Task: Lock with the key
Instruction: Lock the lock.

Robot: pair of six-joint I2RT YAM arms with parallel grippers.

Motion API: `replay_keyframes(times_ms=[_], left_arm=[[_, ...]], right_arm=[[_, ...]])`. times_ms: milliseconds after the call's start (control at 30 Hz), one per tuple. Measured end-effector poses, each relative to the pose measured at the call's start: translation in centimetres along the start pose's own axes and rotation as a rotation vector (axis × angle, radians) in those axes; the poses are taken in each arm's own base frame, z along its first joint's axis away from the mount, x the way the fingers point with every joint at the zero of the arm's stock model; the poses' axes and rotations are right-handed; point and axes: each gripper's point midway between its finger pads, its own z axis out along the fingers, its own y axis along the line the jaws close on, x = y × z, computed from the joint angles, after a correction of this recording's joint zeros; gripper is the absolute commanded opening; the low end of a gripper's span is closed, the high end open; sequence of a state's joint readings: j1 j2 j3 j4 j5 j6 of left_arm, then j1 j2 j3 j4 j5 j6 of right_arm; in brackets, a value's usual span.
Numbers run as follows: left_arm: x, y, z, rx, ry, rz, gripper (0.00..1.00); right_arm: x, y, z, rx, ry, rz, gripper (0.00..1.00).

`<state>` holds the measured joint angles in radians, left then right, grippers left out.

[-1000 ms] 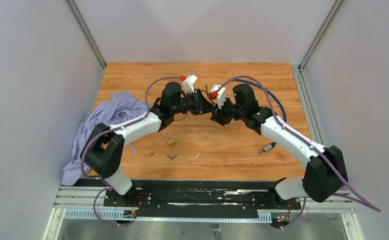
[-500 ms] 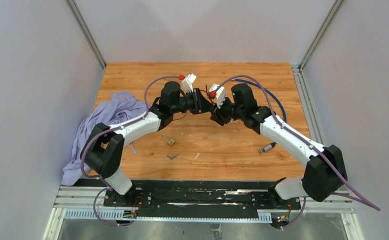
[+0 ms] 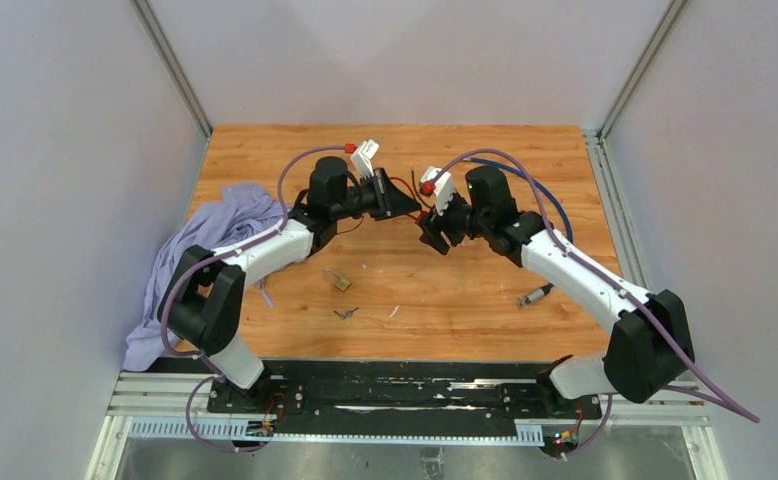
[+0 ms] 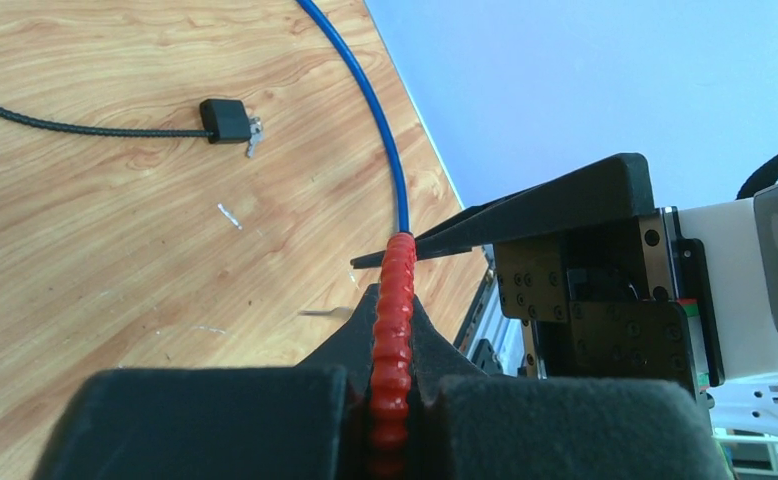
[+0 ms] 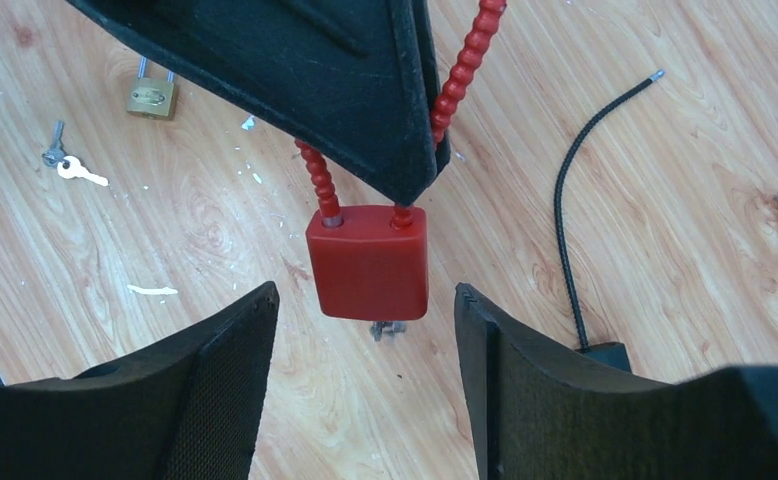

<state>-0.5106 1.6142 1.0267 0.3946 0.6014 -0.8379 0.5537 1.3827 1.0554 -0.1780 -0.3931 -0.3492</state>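
Note:
A red padlock [image 5: 369, 262] hangs by its red ribbed cable shackle [image 4: 395, 290], and my left gripper [image 4: 393, 305] is shut on that cable just above the lock body. In the right wrist view the left gripper's black fingers [image 5: 345, 80] cover part of the shackle. My right gripper [image 5: 363, 291] stands open, with one finger on each side of the lock body and neither touching it. A small dark metal key [image 5: 387, 328] shows right under the lock's underside. From above, both grippers [image 3: 405, 203] [image 3: 431, 233] meet over the middle of the table.
On the wood lie a brass padlock [image 3: 338, 281] and a small pair of keys [image 3: 344, 313]. A black cable lock [image 4: 227, 118] and a blue cable [image 4: 375, 110] lie to the right. A purple cloth [image 3: 205, 250] hangs over the left edge.
My right gripper has opened and let go of the red lock. My left gripper has shut tight on the red cable and drawn back slightly to the left, but the two grippers are still close together.

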Motion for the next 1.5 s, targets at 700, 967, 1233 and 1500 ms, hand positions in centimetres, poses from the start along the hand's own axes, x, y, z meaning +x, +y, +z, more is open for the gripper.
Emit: replay_keyframes(times_ms=[700, 967, 1233, 1500], left_arm=[[-0.8, -2.8, -0.6, 0.13, 0.005, -0.003, 0.0], [-1.2, -4.3, -0.8, 0.189, -0.003, -0.01, 0.0], [-1.6, -5.1, -0.9, 0.219, -0.01, -0.015, 0.0], [-1.8, -5.6, -1.0, 0.238, -0.018, -0.029, 0.0]], right_arm=[[-1.1, -1.1, -4.8, -0.17, -0.159, 0.068, 0.59], [-1.8, 0.8, -5.4, -0.289, -0.204, 0.073, 0.46], [-2.4, 1.0, -5.4, -0.307, -0.227, 0.087, 0.33], [-2.8, 0.3, -5.2, -0.272, -0.238, 0.107, 0.48]])
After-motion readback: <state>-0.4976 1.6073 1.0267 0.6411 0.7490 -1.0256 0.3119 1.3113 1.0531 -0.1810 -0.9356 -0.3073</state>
